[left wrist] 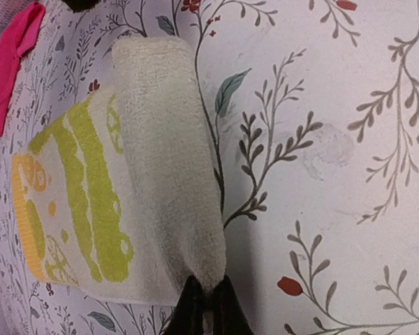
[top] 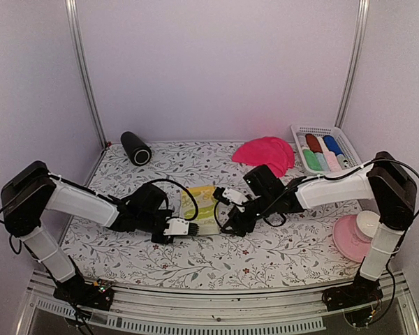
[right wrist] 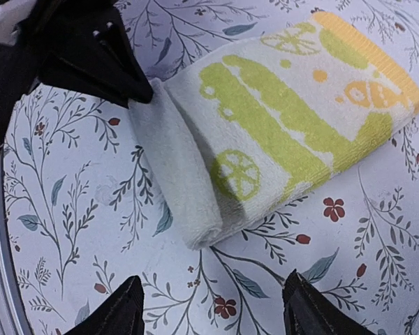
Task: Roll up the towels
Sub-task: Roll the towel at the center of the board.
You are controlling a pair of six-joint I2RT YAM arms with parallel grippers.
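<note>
Yellow-printed towel (top: 204,204) lies partly rolled on the table, nearer the arms than the hot pink towel (top: 267,153). Left gripper (left wrist: 206,301) is clenched on the roll's end. Right gripper (right wrist: 213,280) is released, fingers spread, grasping nothing.

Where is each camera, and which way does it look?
Top camera: above and behind, facing down at the table; left gripper and right gripper show.
Left wrist: faces down on the yellow towel; its shut fingers pinch the rolled edge.
Right wrist: faces the towel too; its open fingers show.
Both wrist views share that towel.
</note>
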